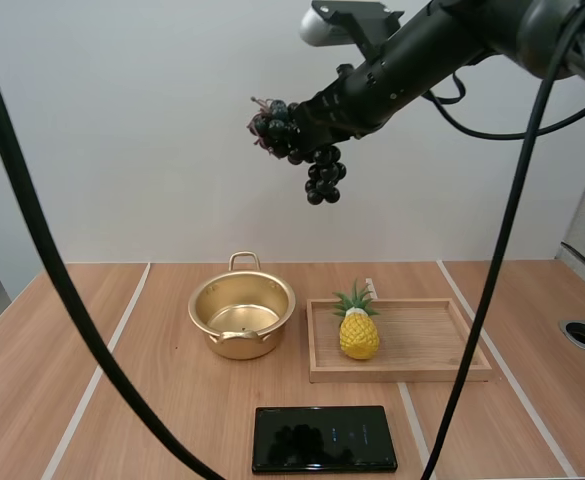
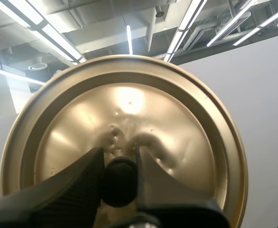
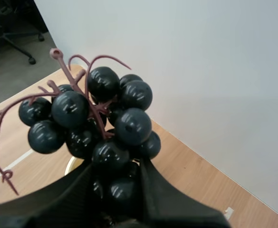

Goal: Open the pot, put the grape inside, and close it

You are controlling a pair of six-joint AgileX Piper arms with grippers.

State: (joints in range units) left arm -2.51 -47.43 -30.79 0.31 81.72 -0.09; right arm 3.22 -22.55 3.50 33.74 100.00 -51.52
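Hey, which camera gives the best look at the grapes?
The right wrist view: the grapes are close up, each berry and stem plain, pinched in the right tool. The high view shows them smaller, held high over the table.

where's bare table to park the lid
Widest bare table is left of the pot; a smaller patch lies right of the tray. Crowded in the middle: pot, tray with pineapple, black phone in front.

Gold pot (image 1: 242, 342) upright and open on the wooden table (image 1: 122, 400), gold lid (image 2: 129, 114) with black knob lifted off it, dark bunch of grapes (image 1: 321, 180) with reddish stem held high above the table
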